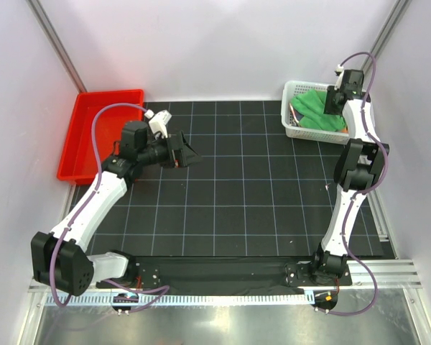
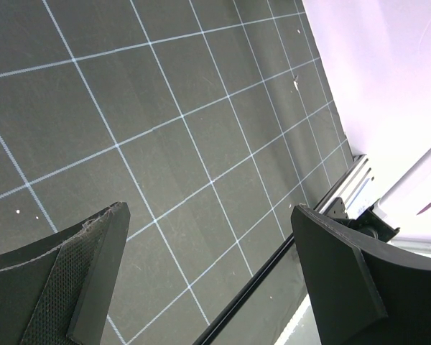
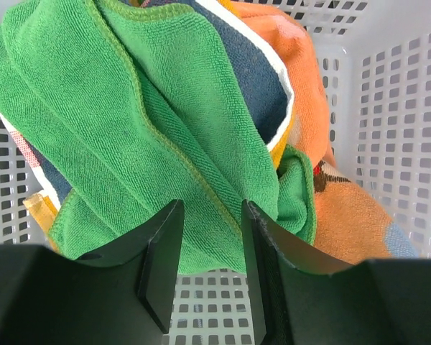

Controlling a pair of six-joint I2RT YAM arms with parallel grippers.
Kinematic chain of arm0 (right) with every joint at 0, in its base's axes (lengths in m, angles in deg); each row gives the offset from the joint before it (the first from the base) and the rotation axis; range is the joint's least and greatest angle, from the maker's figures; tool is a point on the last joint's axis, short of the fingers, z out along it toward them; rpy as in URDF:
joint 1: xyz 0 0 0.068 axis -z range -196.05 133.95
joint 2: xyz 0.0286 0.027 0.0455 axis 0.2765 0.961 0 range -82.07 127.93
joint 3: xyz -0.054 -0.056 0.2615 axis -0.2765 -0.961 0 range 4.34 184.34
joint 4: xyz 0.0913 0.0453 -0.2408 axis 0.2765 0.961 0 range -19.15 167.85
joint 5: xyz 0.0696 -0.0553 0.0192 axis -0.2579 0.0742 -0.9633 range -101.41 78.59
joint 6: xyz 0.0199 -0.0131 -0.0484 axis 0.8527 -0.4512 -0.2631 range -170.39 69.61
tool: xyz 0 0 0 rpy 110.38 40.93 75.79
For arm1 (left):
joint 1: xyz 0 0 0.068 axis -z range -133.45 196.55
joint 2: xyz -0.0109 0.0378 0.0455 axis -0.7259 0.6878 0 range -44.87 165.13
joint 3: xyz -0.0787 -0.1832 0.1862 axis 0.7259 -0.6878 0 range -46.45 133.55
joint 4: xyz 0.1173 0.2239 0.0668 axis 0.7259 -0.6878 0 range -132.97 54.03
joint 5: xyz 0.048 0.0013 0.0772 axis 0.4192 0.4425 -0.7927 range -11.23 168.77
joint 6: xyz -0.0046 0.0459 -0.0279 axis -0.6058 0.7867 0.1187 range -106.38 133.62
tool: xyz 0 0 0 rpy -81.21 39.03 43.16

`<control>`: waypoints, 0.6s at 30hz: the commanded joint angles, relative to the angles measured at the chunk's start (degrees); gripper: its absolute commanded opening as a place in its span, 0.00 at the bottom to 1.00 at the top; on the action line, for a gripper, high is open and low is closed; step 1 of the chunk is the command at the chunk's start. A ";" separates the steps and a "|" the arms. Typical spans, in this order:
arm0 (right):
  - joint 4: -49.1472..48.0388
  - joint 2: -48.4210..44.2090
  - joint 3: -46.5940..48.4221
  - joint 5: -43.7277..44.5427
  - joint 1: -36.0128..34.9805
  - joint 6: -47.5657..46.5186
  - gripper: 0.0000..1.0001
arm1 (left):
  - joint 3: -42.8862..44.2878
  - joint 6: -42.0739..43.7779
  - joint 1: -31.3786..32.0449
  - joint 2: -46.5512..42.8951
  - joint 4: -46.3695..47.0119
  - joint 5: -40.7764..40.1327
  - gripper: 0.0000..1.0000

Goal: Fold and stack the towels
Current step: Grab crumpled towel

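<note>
My right gripper (image 3: 212, 205) hangs nose-down inside the basket (image 3: 406, 108), its jaws standing a narrow gap apart. The green towel (image 3: 151, 122) lies directly beneath it. A stitched hem runs down from 12 o'clock into the gap, and the towel's lower edge crosses between the fingers. I cannot tell whether the jaws are pinching the cloth or only flanking it.

Outward from there, a dark blue band (image 3: 251, 65) edged in white shows at 1 o'clock. The orange towel (image 3: 345, 215) lies from 1 round to 4 o'clock, partly under the green, with a scrap of dark print on it. A yellow corner (image 3: 39, 208) pokes out at 9 o'clock.

Only the right wrist view gives me these layers. From the top view I see just a green heap, half hidden by the arm, with the basket at the 1 o'clock corner of the counter (image 1: 237, 208). That view also places my left gripper (image 1: 183, 152) over the counter's 11 o'clock area, well apart from the basket, and the tray (image 1: 100, 115) at 10 o'clock. The left wrist view shows that gripper's jaws wide apart and holding nothing, with gridded counter below.

The green towel is plain terry, crumpled into thick overlapping folds.
</note>
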 commanded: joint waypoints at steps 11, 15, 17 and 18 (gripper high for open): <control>-0.30 4.00 5.18 1.38 -0.06 -3.58 0.31 | 0.57 1.24 0.11 -0.58 1.02 1.41 1.00; 0.40 2.25 7.99 2.34 -0.14 -2.27 0.01 | 0.66 1.06 0.19 -0.32 1.02 1.67 1.00; 0.59 -0.81 8.79 2.09 -0.93 -1.47 0.01 | 0.66 0.54 0.19 -0.31 1.19 1.76 1.00; 0.15 -2.31 8.70 1.73 -1.46 -1.47 0.01 | 0.75 0.36 0.19 -0.49 1.45 2.02 1.00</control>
